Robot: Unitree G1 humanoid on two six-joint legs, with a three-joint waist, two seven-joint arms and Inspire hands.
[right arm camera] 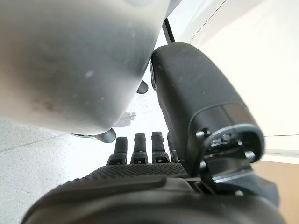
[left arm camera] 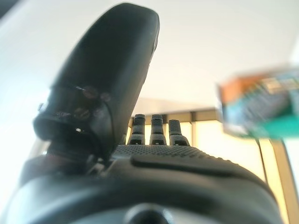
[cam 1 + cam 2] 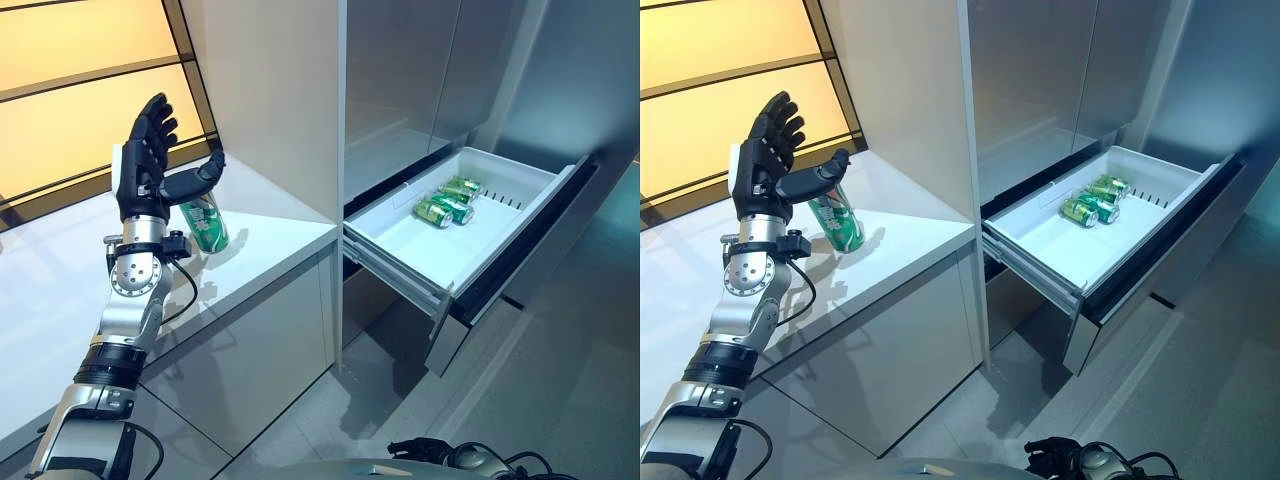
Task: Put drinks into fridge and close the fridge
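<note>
A green drink can stands on the white counter beside the fridge. My left hand is raised just to the can's left. It is open, its fingers point forward and slightly up and its thumb reaches out over the can's top without closing round it. The same can shows past the thumb in the left wrist view. The fridge's white drawer is pulled out, with three green cans lying at its far end. My right hand shows at the bottom edge of both eye views, hanging low with fingers relaxed and holding nothing.
The tall grey fridge doors above the drawer are closed. The white cabinet wall rises between the counter and the fridge. The drawer's dark front panel juts out over the grey tiled floor.
</note>
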